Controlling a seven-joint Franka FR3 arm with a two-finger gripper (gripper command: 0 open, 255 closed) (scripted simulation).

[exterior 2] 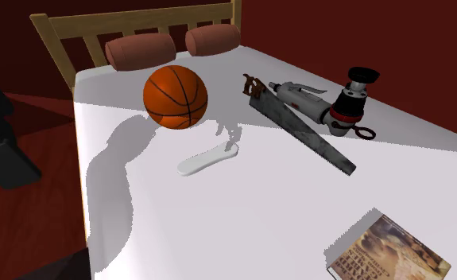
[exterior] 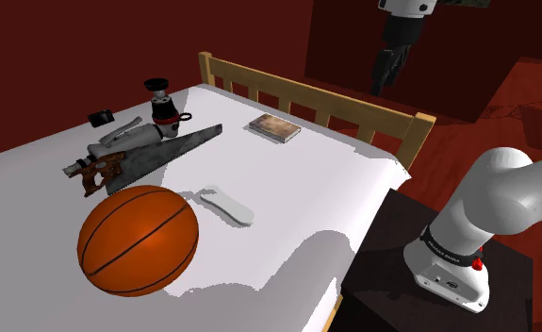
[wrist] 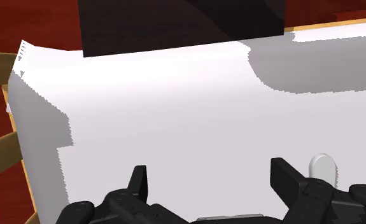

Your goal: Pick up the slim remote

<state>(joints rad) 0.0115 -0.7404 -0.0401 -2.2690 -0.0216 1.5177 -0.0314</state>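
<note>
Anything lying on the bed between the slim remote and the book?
No. The white sheet between the remote and the book is bare, as the shoulder and second exterior views both show; the saw lies off to one side.

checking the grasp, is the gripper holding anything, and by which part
Nothing is held. The gripper is open and empty; the white remote lies untouched on the bed.

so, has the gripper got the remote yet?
No: the remote lies flat on the white bed, while the gripper is open with nothing between its fingers.
</note>
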